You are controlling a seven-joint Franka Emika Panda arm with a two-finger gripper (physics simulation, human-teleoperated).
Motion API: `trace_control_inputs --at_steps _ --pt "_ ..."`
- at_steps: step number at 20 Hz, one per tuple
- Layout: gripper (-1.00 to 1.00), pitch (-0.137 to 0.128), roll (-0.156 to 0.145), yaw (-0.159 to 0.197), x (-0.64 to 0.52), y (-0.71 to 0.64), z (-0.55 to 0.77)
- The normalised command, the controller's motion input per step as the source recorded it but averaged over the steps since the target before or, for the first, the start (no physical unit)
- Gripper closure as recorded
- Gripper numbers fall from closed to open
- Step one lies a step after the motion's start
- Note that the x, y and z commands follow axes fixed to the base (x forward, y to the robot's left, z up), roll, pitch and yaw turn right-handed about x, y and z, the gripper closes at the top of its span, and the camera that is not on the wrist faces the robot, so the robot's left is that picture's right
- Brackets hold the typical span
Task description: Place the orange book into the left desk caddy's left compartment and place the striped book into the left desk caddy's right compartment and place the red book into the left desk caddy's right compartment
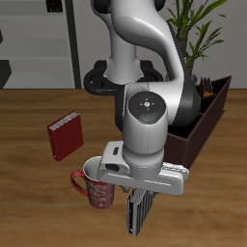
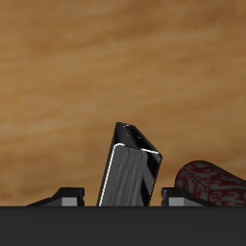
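Wooden table (image 1: 29,116); potted plant (image 1: 198,24) behind it. Gripper (image 1: 141,198) jaws open around the striped book (image 1: 140,210), standing near the table's front edge, long axis near vertical. Mug (image 1: 96,188) just beside; red book (image 1: 66,136) stands upright, farther back.

A warm brown wooden table (image 1: 29,193) with visible grain fills the foreground. Behind it stands a pale grey wall with a grey shelving unit (image 1: 39,39) of horizontal shelves. Farther along the back, a green leafy potted plant (image 1: 198,29) spreads long narrow leaves. Lighting is soft and even, casting faint shadows.
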Motion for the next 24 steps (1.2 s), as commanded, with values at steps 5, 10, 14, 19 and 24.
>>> trace_control_inputs --at_steps 5,10,14,19,24 --pt "1.0 0.017 -0.015 0.019 0.11 -0.04 -0.1" --pt "1.0 0.024 -0.011 -0.02 0.02 -0.03 -0.1" --pt "1.0 -0.019 0.031 0.001 -0.2 0.12 0.23" --pt "1.0 -0.066 0.011 -0.023 -0.18 0.01 0.57" --pt "1.0 -0.079 -0.012 -0.036 -0.22 -0.1 0.63"
